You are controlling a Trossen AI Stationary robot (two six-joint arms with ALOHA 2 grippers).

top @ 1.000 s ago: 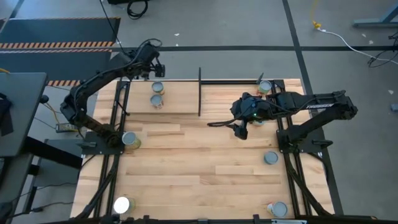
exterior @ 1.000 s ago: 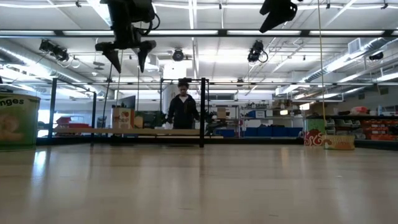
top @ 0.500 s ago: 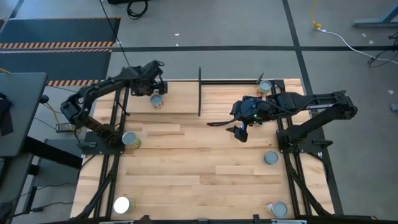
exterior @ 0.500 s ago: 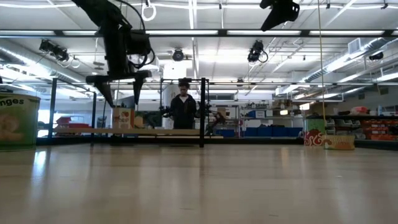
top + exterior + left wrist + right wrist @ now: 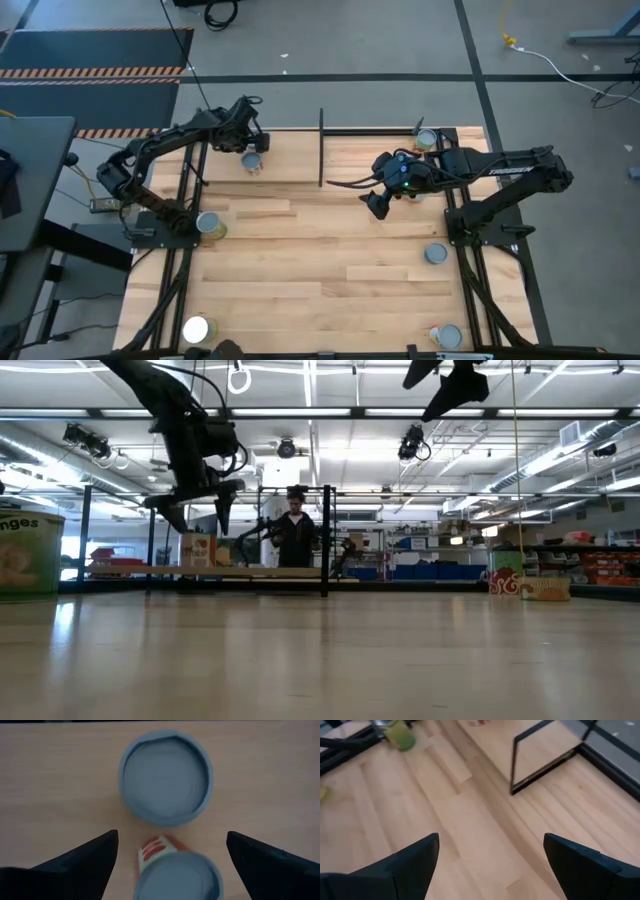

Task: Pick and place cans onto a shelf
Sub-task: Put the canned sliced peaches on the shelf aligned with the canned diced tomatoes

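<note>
On the shelf (image 5: 270, 170), two cans (image 5: 165, 777), one red-labelled; left gripper (image 5: 167, 855) fingers wide, empty; right gripper (image 5: 490, 865) likewise.

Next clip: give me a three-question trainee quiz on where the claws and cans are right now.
1. True or false: the right claw holds a can.
2. The left claw hovers over: A) the shelf; B) the floor; C) the tabletop's near edge.
3. How many cans show in the left wrist view?
Key: 1 false, it is open and empty above the tabletop; 2 A; 3 two.
</note>
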